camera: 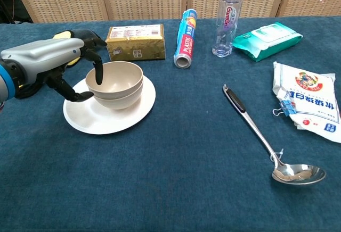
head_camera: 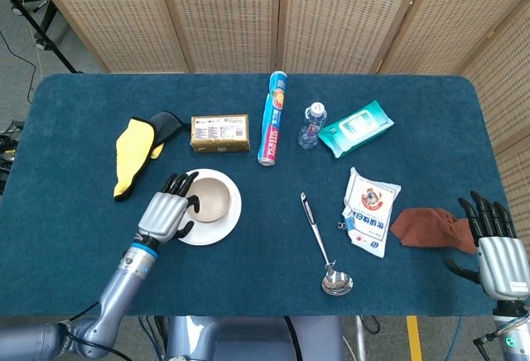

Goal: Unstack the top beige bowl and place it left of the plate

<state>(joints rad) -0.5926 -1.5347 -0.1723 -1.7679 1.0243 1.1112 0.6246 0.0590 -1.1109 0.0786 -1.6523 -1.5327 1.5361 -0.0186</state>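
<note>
Left hand (camera: 50,61) fingers hooked over top beige bowl (camera: 116,77) rim, grip unclear

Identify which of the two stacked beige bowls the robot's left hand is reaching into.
The top beige bowl: the left hand hooks a finger over its rim, while the lower bowl sits nested beneath it.

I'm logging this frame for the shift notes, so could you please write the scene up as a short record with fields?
Stack: two beige bowls nested on the white plate
Left hand: left hand at the stack's left side, one of its fingers hooked over the top bowl's rim, thumb low beside the bowls; bowl not lifted
Right hand: right hand at the table's right edge, holding nothing, fingers spread
Drop zone: bare blue cloth left of the plate
Nearby: yellow glove behind the drop zone
</note>
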